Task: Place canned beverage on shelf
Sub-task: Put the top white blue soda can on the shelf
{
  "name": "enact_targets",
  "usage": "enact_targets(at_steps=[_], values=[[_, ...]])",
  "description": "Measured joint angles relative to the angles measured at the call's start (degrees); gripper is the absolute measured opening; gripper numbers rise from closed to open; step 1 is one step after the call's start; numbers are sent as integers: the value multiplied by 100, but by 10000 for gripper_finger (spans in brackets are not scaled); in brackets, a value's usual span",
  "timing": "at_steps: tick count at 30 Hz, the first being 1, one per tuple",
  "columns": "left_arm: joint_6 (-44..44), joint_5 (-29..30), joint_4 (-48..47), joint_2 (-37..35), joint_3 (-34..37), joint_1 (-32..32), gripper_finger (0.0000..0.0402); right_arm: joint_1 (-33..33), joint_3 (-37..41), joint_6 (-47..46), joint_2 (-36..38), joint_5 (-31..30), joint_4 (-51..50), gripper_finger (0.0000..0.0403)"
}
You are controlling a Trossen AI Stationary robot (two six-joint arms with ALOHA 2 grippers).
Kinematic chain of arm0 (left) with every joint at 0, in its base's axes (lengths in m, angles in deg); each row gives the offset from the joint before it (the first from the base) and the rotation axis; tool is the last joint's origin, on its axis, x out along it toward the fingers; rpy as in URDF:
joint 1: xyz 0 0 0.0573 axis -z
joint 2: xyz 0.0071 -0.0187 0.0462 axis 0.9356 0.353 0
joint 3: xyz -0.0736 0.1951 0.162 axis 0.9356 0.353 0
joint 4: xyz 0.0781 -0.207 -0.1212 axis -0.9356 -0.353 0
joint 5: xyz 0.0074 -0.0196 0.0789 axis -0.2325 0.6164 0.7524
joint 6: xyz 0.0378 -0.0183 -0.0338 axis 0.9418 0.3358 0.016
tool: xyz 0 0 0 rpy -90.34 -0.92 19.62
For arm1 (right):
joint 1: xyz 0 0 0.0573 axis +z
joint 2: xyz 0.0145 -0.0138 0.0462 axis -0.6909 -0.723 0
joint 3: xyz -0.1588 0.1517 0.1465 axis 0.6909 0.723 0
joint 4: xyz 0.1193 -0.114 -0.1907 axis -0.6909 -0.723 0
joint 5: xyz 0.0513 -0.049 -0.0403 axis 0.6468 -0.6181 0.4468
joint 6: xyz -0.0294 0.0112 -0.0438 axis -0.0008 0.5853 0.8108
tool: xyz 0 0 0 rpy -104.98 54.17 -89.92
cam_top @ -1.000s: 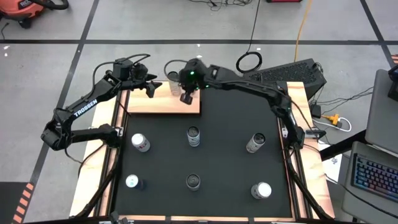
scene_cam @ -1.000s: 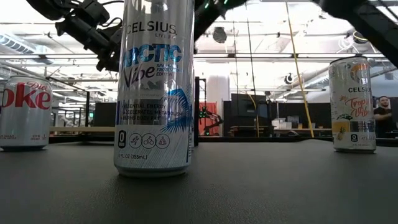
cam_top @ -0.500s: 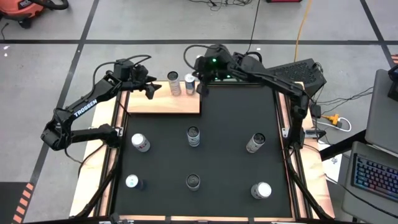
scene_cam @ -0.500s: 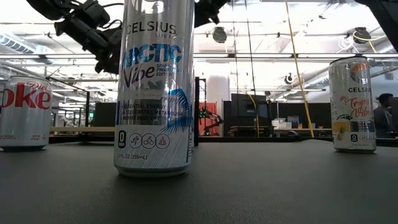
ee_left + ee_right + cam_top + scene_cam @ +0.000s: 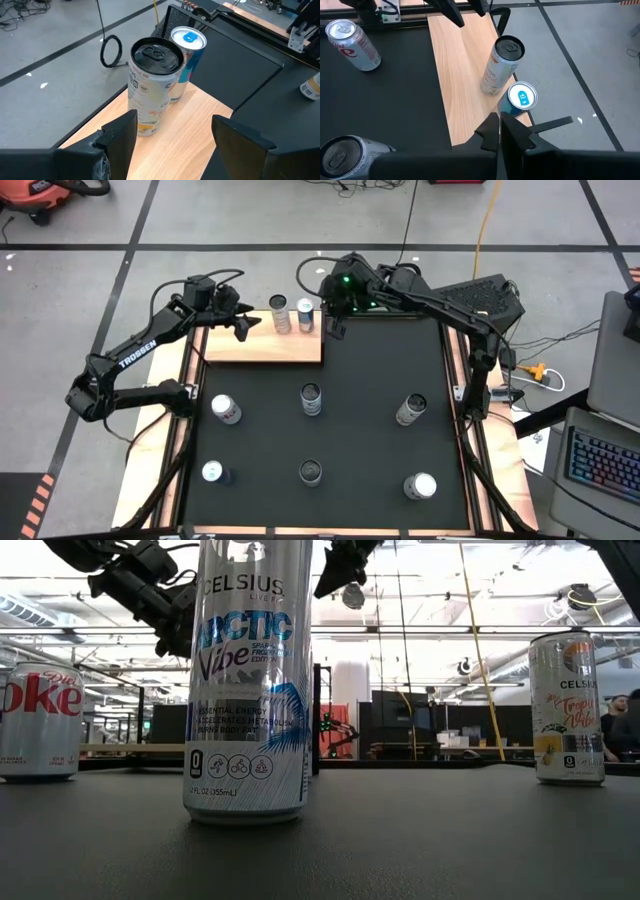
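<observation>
Shelf: the wood board (image 5: 263, 346) lies at the far left corner of the black mat (image 5: 370, 410).
Cans on shelf: two stand upright at its far edge, side by side. One is white (image 5: 279, 314) and one has a blue tab (image 5: 305, 315).
Left gripper (image 5: 240, 321): it is just beside the white can, over the shelf. Its fingers are spread and hold nothing.
Right gripper (image 5: 331, 320): it is just beside the blue-tab can, over the mat. Its fingers are pressed together and hold nothing.
High view only: six more cans stand on the mat.
Left wrist view only: the white can (image 5: 150, 85) has a dark top. The blue-tab can (image 5: 186, 60) stands right behind it.
Right wrist view only: both cans sit close to the shelf's (image 5: 457, 75) edge.
Low view only: a tall Celsius can (image 5: 250, 680) fills the front, with a Coke can (image 5: 38, 722) to one side.
</observation>
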Motion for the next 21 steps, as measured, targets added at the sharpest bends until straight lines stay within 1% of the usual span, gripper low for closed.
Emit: enact_targets(at_steps=[5,8,11,14,18,21], values=[[2,-39,8,0,0,0,261,0,0,13,34,-3,6,0],[53,-229,33,0,0,0,261,-6,0,-122,34,-28,-43,0],[198,-538,33,0,0,4,261,-7,0,-275,34,-312,-230,0],[157,-797,31,0,0,83,261,-9,0,-280,34,-709,-473,0],[-233,-936,34,-70,0,258,261,-13,0,-285,34,-756,-565,0],[-261,-961,0,-216,1,450,261,-4,0,-287,34,-751,-560,0]])
